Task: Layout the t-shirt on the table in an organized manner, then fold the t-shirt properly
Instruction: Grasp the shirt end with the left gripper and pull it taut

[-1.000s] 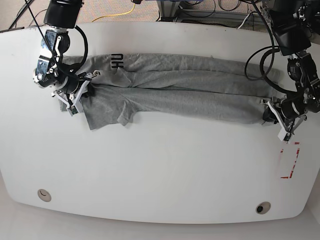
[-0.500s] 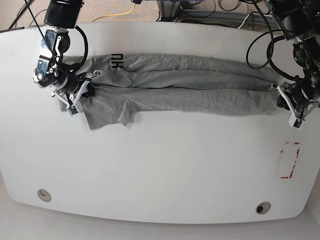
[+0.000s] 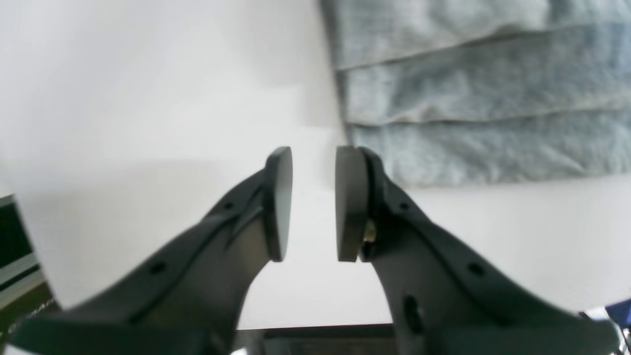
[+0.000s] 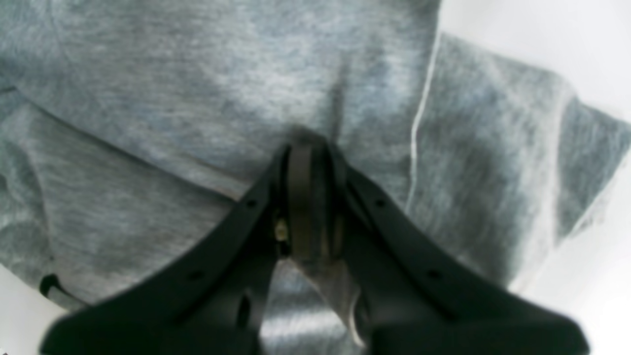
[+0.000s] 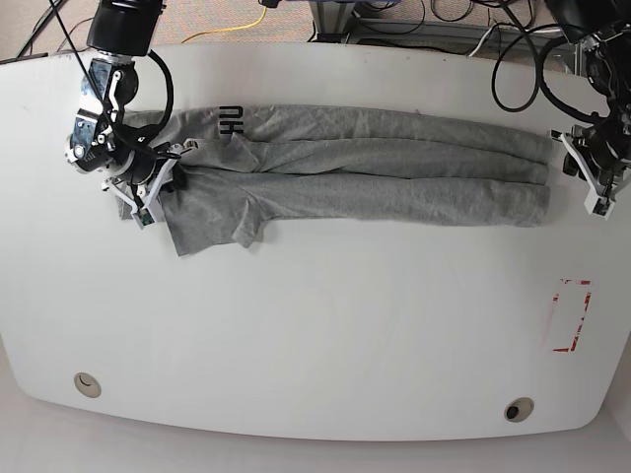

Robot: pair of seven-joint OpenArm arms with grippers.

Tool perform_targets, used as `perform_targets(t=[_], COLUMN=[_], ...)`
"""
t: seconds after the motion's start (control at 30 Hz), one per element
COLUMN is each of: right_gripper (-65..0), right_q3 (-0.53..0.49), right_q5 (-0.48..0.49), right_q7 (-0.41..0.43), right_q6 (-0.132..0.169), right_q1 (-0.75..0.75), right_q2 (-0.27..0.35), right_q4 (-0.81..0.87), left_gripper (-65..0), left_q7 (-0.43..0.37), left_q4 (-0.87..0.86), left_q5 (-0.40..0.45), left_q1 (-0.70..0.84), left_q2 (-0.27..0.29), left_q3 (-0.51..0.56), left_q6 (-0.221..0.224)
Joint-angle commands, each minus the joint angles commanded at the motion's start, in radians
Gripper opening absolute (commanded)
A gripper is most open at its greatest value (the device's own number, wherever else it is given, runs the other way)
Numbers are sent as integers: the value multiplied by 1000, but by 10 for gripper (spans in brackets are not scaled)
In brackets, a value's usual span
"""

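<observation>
The grey t-shirt (image 5: 375,177) lies as a long, wrinkled band across the back half of the white table (image 5: 325,335), with dark lettering (image 5: 230,120) near its left end. My right gripper (image 5: 148,187), at the left of the base view, is shut on the shirt's left end; the right wrist view shows its fingers (image 4: 308,207) pinching grey cloth (image 4: 172,98). My left gripper (image 5: 577,172) hangs just beyond the shirt's right end, open and empty. In the left wrist view it (image 3: 313,202) stands over bare table (image 3: 148,98), with the shirt's layered edge (image 3: 468,98) beside it.
A red-taped rectangle (image 5: 570,315) marks the table's right side. Two grommet holes (image 5: 87,383) (image 5: 518,408) sit near the front edge. Cables (image 5: 237,25) and equipment lie behind the table's back edge.
My left gripper pulled the shirt's right end rightward and toward the back, then let go of it; the end now lies flat. The right gripper has stayed put, still shut on the shirt.
</observation>
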Motion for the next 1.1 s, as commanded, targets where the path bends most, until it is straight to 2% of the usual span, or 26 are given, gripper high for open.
perform_targets(t=[0.07,0.17,0.4,0.5,0.7,0.93,1.1], right_gripper=[-595,-595,-595,-596,-596,-598,-598], right_q3=[0,-2,-2,-2,3,3,5], right_q5=[-3,-5,-5,-5,-5,-5,-5], right_q7=[0,0,-2,-2,-2,-2,-2], right_q6=[0,0,0,0,0,0,0], right_q1=[0,0,-3,-3,-3,-3,-3], right_q2=[-11,-20,-25,-25,-21,-20,-20], right_q4=[0,0,0,0,0,0,0], left_gripper=[-279,-206,-206,-206,-206,-207,-282], left_q7=[0,0,-6,-37,-130,-140,-140], left_q4=[-20,-97,-387,-491,-571,-612,-612], left_q5=[2,5,6,8,6,6,6], left_q1=[-49,-112,-307,-354,-374,-377,-370], left_q2=[0,0,0,0,-2,3,3], left_q3=[-2,0,2,3,112,150,150], left_q6=[0,0,0,0,0,0,0])
